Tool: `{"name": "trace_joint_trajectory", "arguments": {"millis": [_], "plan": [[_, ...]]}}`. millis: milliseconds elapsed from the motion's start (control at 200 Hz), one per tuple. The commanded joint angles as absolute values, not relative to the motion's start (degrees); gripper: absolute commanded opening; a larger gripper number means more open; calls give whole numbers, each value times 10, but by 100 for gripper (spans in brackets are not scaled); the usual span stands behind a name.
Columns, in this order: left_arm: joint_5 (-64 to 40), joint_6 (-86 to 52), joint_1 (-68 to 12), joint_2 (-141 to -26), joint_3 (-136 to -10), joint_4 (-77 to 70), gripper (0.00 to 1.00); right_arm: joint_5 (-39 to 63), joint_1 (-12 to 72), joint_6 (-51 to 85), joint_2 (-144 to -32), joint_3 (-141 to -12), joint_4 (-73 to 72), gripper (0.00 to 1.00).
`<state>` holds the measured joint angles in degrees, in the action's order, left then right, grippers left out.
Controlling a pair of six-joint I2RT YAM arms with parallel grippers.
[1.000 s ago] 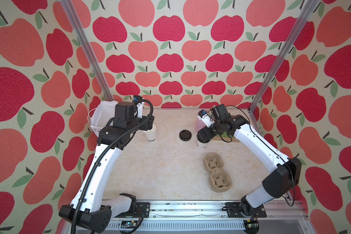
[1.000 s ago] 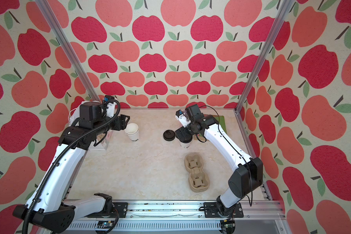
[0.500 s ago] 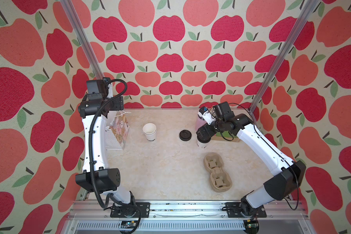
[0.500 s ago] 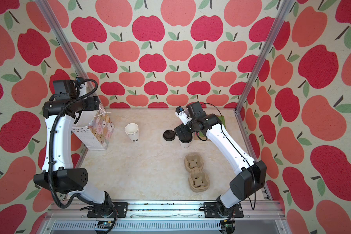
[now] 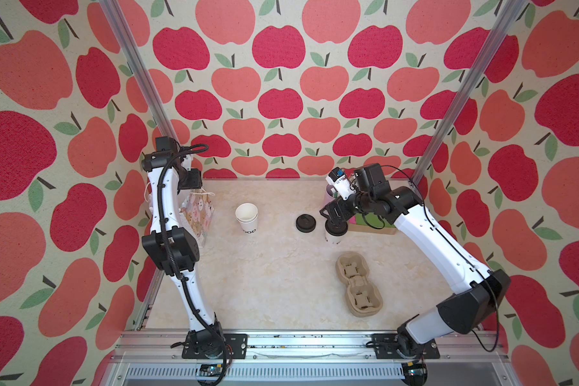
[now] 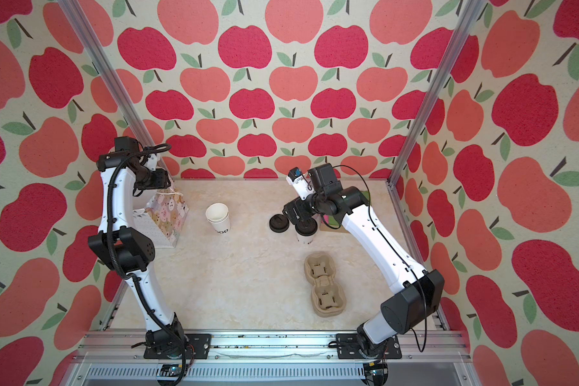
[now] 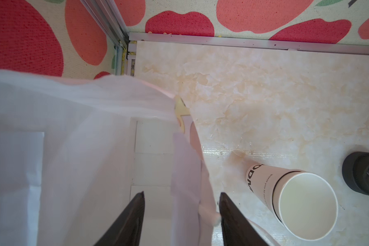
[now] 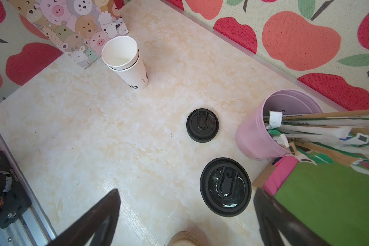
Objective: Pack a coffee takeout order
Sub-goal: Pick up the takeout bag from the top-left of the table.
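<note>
**Cup capped, carrier waiting**
Your right gripper (image 8: 185,190) hangs spread over the lidded cup (image 5: 336,231) just right of the counter's (image 5: 274,287) middle, poised to move it to the carrier (image 5: 358,284). Your left gripper (image 7: 181,193), jaws apart, straddles the bag (image 7: 77,132) rim to steady it.

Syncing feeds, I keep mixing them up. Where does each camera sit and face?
Top views: high over the front rail, looking down at the whole table; left arm and right arm show.
Left wrist: above the left hand, looking down into the paper bag; only its fingers show.
Right wrist: above the right hand, looking down at the lidded cup; only its fingers show.
Shared: both wrist views catch the open cups and loose lid.
</note>
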<state>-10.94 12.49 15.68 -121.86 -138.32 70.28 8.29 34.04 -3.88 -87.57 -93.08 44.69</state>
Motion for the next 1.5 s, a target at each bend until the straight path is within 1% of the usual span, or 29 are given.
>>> {"name": "trace_joint_trajectory", "arguments": {"millis": [0,50,295,330,445,505,720,936,1031,1141,1236,1376,1496], "plan": [[-120,128,165,-1211,-1387,716,49,87,344,-18,-854,-909,434,99],[-118,125,167,-1214,-1388,716,43,83,344,-18,-850,-904,436,99],[-116,111,167,-1202,-1378,711,4,67,344,-24,-839,-892,442,99],[-115,108,167,-1196,-1376,707,0,68,344,-22,-837,-889,440,99],[-105,97,164,-1160,-1366,686,0,72,344,-18,-835,-883,434,99],[-84,94,158,-1133,-1358,672,0,72,344,-17,-833,-880,433,99],[-16,96,128,-994,-1282,589,0,74,344,-15,-819,-865,419,99],[54,103,67,-898,-1275,581,0,90,344,-9,-806,-852,405,99],[78,106,21,-865,-1274,587,0,99,344,-4,-800,-847,395,99],[110,107,-53,-834,-1268,596,0,111,344,2,-793,-840,385,99],[178,102,-130,-825,-1270,615,0,121,344,9,-787,-835,377,99],[277,55,-234,-828,-1267,660,0,147,348,32,-781,-822,361,99],[346,24,-326,-834,-1244,685,0,169,359,56,-776,-804,334,99]]}}
